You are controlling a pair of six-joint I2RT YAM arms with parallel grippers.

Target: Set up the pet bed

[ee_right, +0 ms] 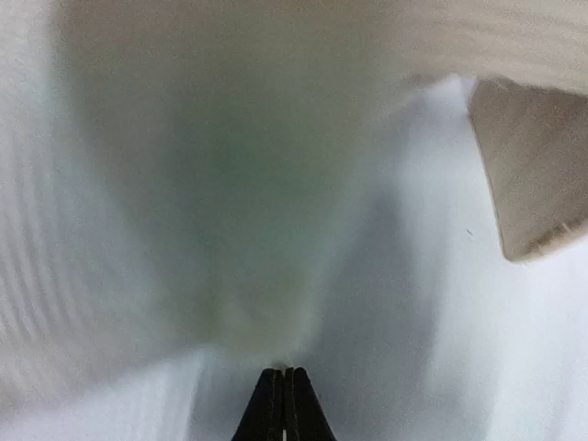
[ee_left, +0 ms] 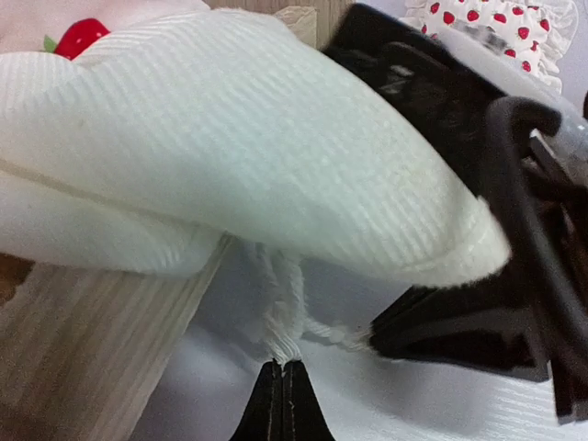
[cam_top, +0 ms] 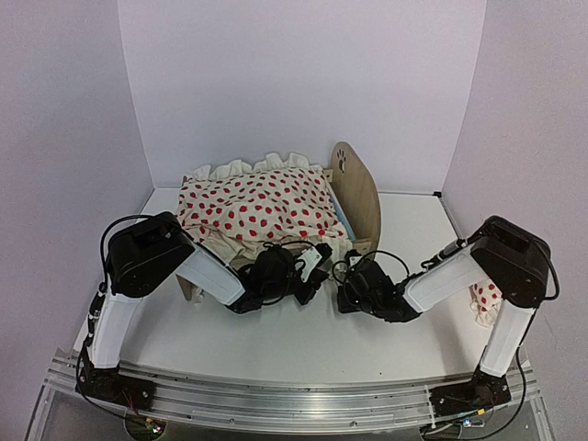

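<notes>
Overhead, the pet bed sits mid-frame, long axis left to right, headboard at right, duvet draped on it; my left end effector and right end effector both sit at its lower edge, the left nearer the hem. Left wrist: the left end effector is pressed together, pinching a white cord, with pet bed wood at lower left. Right wrist: the right end effector is pressed together under blurred white cloth, pet bed wood at upper right; I cannot tell whether cloth is caught.

No legible text; just a paw-print cutout in the pet bed headboard
</notes>
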